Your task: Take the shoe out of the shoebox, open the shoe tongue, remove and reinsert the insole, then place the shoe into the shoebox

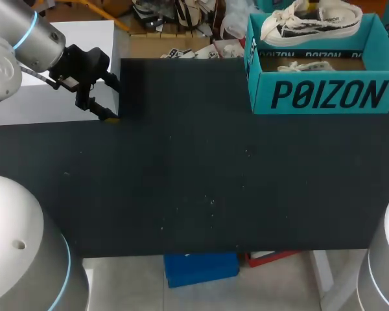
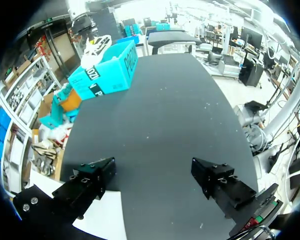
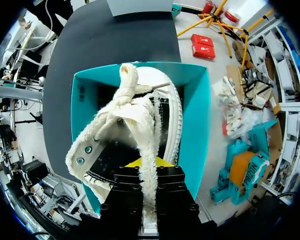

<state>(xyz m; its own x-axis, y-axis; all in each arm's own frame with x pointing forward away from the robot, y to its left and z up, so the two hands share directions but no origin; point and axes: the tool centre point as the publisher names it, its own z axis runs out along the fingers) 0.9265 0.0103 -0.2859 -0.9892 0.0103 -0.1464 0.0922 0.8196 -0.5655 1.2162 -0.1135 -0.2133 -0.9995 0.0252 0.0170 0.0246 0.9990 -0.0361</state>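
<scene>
Status check from us: our right gripper (image 3: 149,171) has its two fingers squeezed together on a white padded strip of the shoe (image 3: 117,127), so it's clamped on it. We can't tell exactly which part of the upper that strip is. From the right wrist view the shoe hangs ahead of the fingers, directly over the open teal shoebox (image 3: 195,125), with a knot of white laces (image 3: 127,80) at its far end and two metal eyelets on the flap beside the gripper.

From the head view the shoe (image 1: 311,24) shows at the top of the shoebox (image 1: 324,94), along its rear side, white with dark patterned sides. The box sits at the far right corner of the black table (image 1: 194,181). More white lacing (image 1: 305,65) shows lower down inside the box, but we can't make out what it belongs to.

Our left gripper (image 1: 110,102) is way over at the table's far left edge, beside a white block (image 1: 52,71), well apart from the box. In its own wrist view the left gripper (image 2: 155,172) has its fingers spread wide with only bare tabletop (image 2: 165,110) between them, and the shoebox (image 2: 107,70) is far ahead with the shoe (image 2: 97,45) poking above it.
</scene>
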